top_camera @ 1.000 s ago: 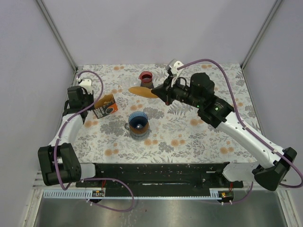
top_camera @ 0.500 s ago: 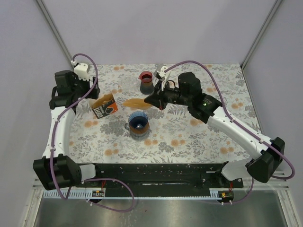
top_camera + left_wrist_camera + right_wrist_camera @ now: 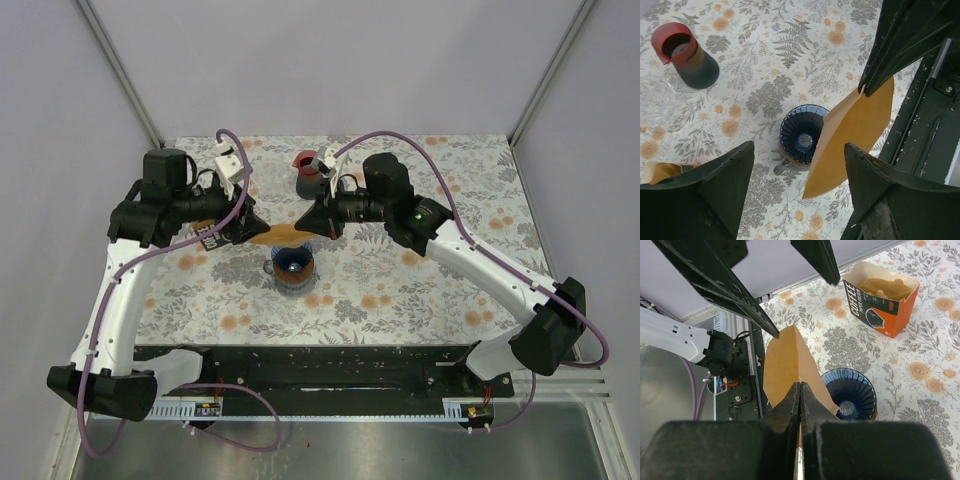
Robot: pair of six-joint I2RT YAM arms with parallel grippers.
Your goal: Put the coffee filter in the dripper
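Two pincers hang close together over the flowery worktop (image 3: 400, 290). On the left, the left pincer (image 3: 243, 228) has its fingers wide apart near the coffee filter (image 3: 283, 236), maybe to help open it. The brown filter floats just above the blue dripper (image 3: 293, 260), not in it yet. On the right, the right pincer (image 3: 305, 222) is squeezed tight on the filter's edge. Only the right wrist view shows the orange filter box (image 3: 880, 300) well.

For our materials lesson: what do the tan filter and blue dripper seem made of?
Tan fan-shaped coffee filter: likely thin unbleached paper, matte, with a sharp fold. Dark blue ribbed dripper: glazed ceramic or glossy plastic; its ridges look slightly shiny.
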